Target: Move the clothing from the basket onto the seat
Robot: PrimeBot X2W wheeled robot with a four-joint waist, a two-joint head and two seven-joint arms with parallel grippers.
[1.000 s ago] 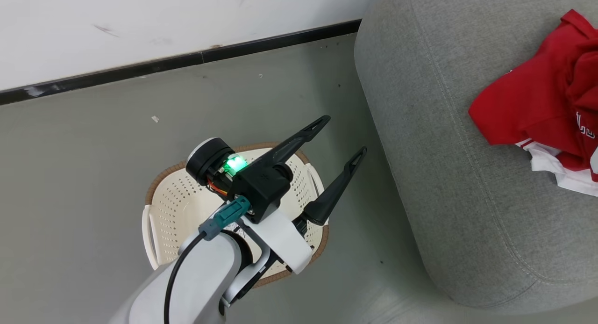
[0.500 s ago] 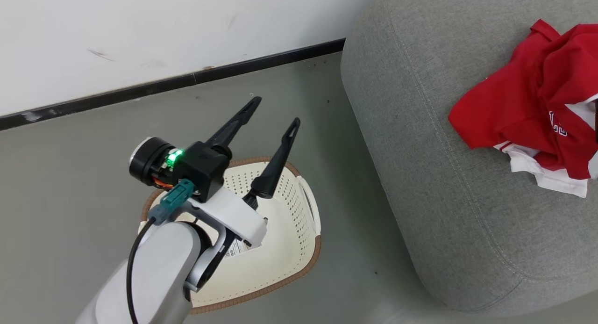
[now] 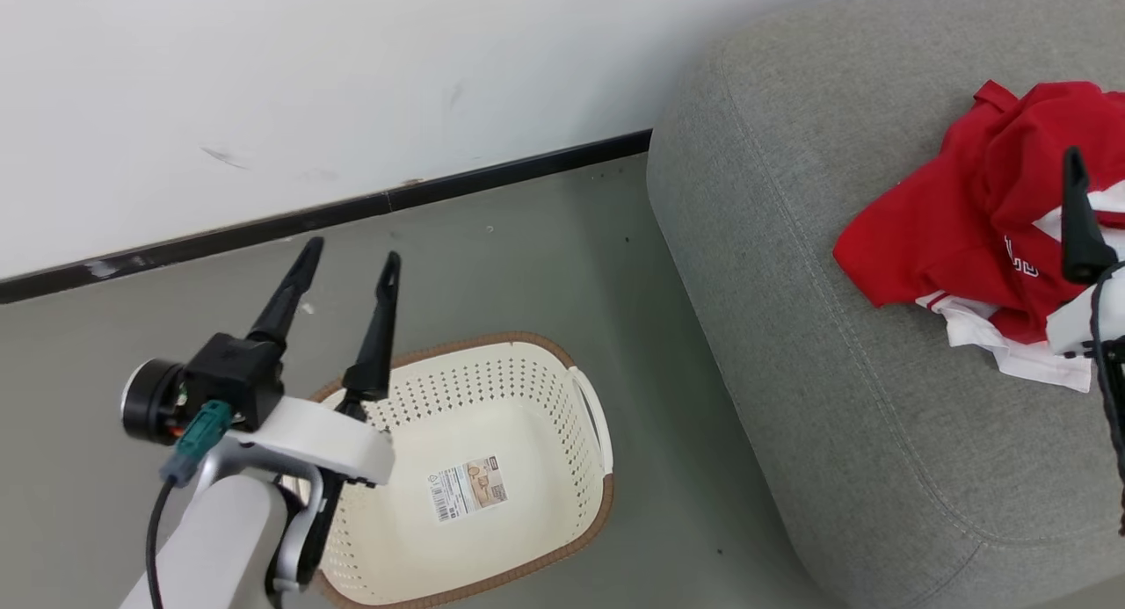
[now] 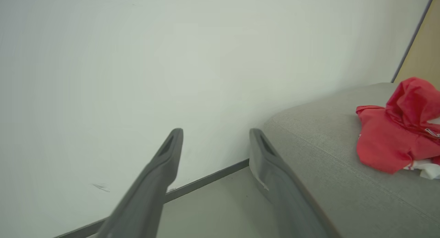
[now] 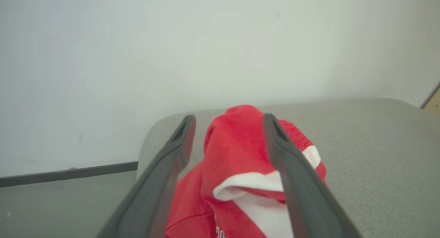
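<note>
Red clothing (image 5: 237, 145) on grey seat (image 5: 378, 145)

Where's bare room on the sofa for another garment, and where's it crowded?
Free: the sofa from its wall-side rounded corner to the edge of the clothing, plus the front strip below the pile. The basket holds only its label. Crowded: the sofa's right in the head view, clothing heaped by the right end effector.

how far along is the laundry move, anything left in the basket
Done: the clothing lies heaped on the seat, and the basket shows just its label sticker. In hand: nothing; the left gripper and right gripper are open. Left: no garment visible to move, so it looks finished.
</note>
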